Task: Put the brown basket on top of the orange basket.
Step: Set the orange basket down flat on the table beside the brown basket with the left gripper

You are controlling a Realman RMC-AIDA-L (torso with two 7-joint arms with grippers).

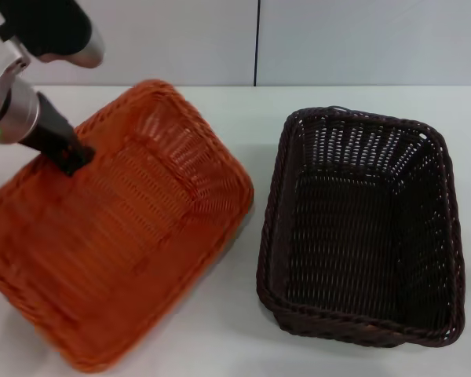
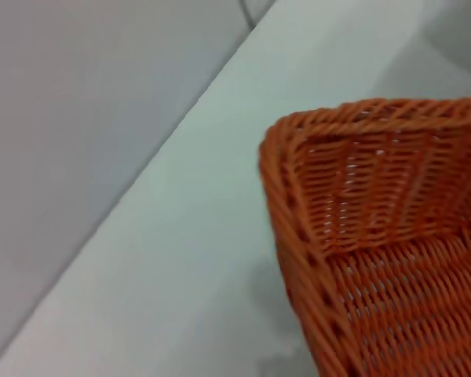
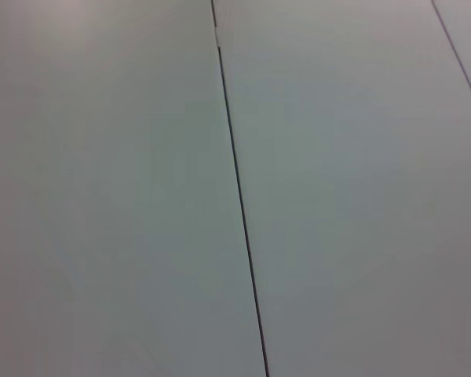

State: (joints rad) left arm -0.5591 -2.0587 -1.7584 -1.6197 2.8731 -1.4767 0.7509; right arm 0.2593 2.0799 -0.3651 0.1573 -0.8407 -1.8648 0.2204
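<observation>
The orange basket (image 1: 118, 236) fills the left of the head view, turned at an angle and looking bigger than its neighbour. My left gripper (image 1: 72, 159) comes in from the upper left, its dark fingers clamped on the basket's far left rim. The left wrist view shows one corner of the orange basket (image 2: 377, 236) over the white table. The brown basket (image 1: 361, 228) stands flat on the table at the right, empty and apart from the orange one. My right gripper is out of view, and its wrist view shows only a pale panelled wall.
The white table (image 1: 228, 338) runs back to a pale wall with a dark vertical seam (image 1: 257, 39). A narrow strip of bare table separates the two baskets.
</observation>
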